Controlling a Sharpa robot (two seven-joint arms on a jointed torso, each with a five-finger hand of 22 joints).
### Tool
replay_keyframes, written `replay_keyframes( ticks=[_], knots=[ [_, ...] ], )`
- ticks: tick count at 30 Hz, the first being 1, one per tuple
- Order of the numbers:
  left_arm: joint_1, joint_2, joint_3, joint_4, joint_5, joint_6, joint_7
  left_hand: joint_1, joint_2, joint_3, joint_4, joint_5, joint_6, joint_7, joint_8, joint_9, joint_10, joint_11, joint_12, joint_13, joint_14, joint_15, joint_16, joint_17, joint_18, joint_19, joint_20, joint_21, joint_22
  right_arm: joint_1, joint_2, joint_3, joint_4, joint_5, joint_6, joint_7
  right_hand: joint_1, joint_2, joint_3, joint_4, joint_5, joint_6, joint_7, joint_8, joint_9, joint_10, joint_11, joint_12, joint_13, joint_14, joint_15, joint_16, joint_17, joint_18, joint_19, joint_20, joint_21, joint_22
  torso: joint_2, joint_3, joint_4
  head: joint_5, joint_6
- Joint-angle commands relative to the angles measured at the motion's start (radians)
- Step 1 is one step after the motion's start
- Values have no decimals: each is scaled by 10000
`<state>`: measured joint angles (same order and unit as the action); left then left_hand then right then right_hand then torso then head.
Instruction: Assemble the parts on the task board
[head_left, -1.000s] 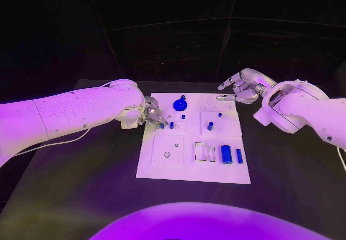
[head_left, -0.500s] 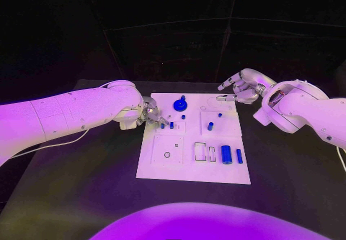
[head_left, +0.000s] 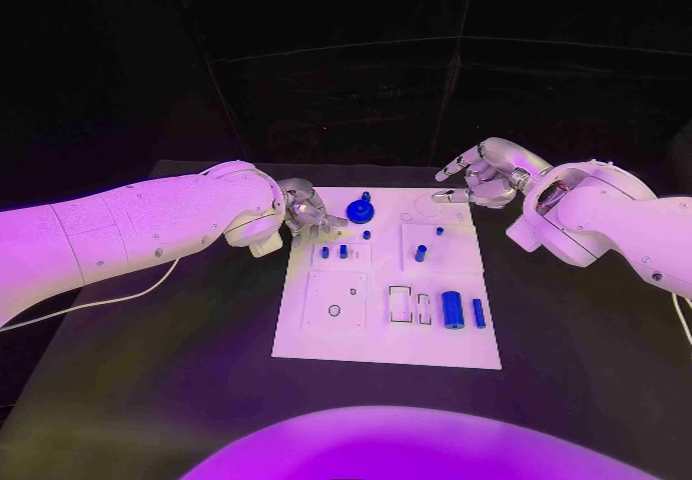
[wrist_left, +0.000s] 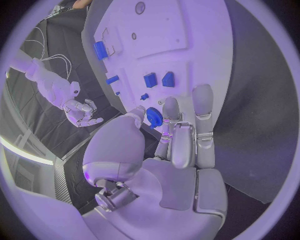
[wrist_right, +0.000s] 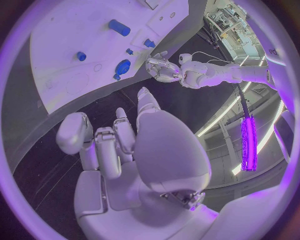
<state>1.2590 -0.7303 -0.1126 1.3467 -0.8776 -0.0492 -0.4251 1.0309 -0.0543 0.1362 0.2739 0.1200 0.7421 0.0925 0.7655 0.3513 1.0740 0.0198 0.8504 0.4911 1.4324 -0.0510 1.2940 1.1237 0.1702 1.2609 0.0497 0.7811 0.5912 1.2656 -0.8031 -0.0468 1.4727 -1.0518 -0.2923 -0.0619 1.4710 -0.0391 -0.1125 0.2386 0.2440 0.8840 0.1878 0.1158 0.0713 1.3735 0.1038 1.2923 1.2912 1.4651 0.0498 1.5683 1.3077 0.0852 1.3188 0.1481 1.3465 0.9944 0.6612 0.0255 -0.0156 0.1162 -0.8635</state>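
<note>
The blue gear (head_left: 361, 210) is seen at the task board's (head_left: 389, 345) far edge, just right of the left hand (head_left: 303, 210), whose parted fingers hold nothing. The right hand (head_left: 483, 175), curled and empty, hangs farther off over the bench (head_left: 173, 340).

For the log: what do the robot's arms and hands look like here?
Both arms are smooth, rounded white shells. The left arm trails a thin pale cable over the table. The left hand and right hand are silver, many-fingered, with pale padded finger segments.
</note>
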Motion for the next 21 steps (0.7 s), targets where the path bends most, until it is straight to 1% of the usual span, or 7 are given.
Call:
replay_keyframes(
  ticks=[1,5,9,12,15,18,21],
  knots=[
    [18,41,5,10,811,-855,1668,737,132,-26,-312,76,-350,235,-141,-156,-593,201,-327,-255,-658,199,-1108,-1481,88,-296,154,-559,-374,16,5,5,6,-22,14,89,-29,54,-65,1,43,-10,-19,-12,-13,-60,-5,-33,-18,1057,-56,25,2631,184,-52,-29,-59,-25,5,1,-4,-56,45],
    [17,193,3,-88,317,-1287,2701,1835,247,147,-963,87,-559,430,-291,-380,-1093,378,-714,-625,-1181,348,-1930,-2542,102,-420,320,-1021,-670,16,9,5,-2,-22,9,89,-29,54,-65,1,43,-10,-19,-12,-13,-60,-5,-33,-18,1057,-56,25,2631,184,-52,-29,-59,-25,7,6,-28,-118,103],
    [10,480,-1,-339,-900,-2047,4023,3194,79,573,-1901,69,-527,579,-806,-884,-1752,536,-1426,-1248,-1500,465,-2389,-3181,114,-419,443,-1394,-926,15,15,5,-13,-22,5,91,-29,54,-65,1,43,-10,-19,-12,-13,-60,-5,-33,-18,1057,-56,25,2631,184,-52,-29,-59,-25,18,-1,-34,-208,166],
    [-22,730,-11,-555,-2169,-2639,4788,3702,-128,879,-2375,73,-174,707,-1419,-1391,-1922,616,-1909,-1772,-1166,536,-2026,-2945,133,-115,459,-1354,-939,15,37,5,-24,-22,10,98,-32,55,-68,3,47,-11,-18,-13,-13,-55,-5,-26,-11,1057,-56,25,2631,183,-49,-29,-58,-20,15,2,-25,-236,215],
    [-61,941,-15,-716,-3180,-2917,5123,3783,-496,951,-2643,74,66,647,-1981,-1792,-2033,662,-2417,-2259,-1044,540,-1932,-2985,128,52,473,-1301,-918,14,60,5,-33,-22,20,103,-32,55,-68,3,47,-11,-18,-13,-13,-55,-5,-26,-11,1057,-56,25,2631,183,-49,-29,-58,-20,22,1,-34,-247,245],
    [-83,1136,-21,-871,-3964,-2866,5221,3671,-730,1063,-2853,40,677,710,-2783,-2329,-1761,697,-3114,-2989,-579,569,-1394,-2517,125,348,487,-1160,-846,14,76,5,-43,-22,27,104,-32,58,-69,3,51,-11,-18,-13,-13,-54,-5,-25,-10,1057,-56,25,2631,184,-50,-29,-60,-25,19,2,-32,-272,249],
    [-103,1306,-35,-1014,-4629,-2475,5085,3634,-756,1148,-3000,49,980,693,-3289,-2619,-1675,757,-3621,-3449,-5,540,-607,-1569,117,739,481,-933,-733,13,90,5,-48,-22,30,108,-32,58,-69,3,51,-11,-18,-13,-13,-54,-5,-25,-10,1057,-56,25,2631,184,-50,-29,-60,-25,23,4,-40,-277,254]
  ],
)
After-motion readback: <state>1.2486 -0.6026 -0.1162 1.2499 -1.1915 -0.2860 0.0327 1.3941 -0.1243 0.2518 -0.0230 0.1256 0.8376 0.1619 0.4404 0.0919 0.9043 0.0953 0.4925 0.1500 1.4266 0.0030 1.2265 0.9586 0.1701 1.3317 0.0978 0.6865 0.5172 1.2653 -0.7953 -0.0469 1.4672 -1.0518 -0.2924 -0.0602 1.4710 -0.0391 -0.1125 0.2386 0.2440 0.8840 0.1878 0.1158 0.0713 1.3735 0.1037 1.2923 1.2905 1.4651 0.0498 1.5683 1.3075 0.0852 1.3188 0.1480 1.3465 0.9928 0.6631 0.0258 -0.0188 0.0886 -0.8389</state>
